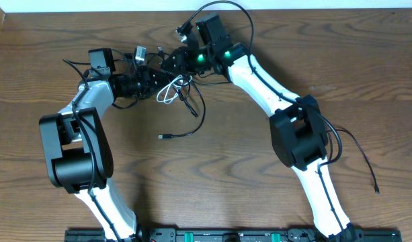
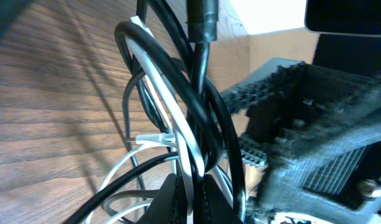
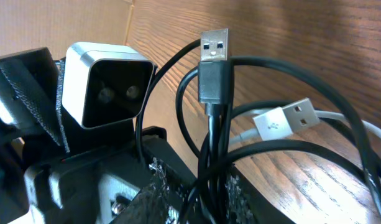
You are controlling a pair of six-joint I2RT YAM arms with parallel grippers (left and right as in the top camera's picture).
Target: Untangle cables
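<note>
Cables (image 1: 173, 86) are bunched at upper centre of the overhead view, betw. both pincers. Left gripper (image 2: 189, 190) is closed narrow on white + black strands. Right gripper (image 3: 199, 186) is partly open at the cord under the black plug (image 3: 213, 59). Grippers should be drawn apart slowly so loops are opened, not tightened. White plug (image 3: 288, 121) sits among black loops & may snag.

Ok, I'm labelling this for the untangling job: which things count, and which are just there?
Job: black cables; white cable; thin black cable lying apart at right, probably; left gripper and right gripper, both at the tangle.
Just there: right arm's own thick cord; left arm's camera; table.
</note>
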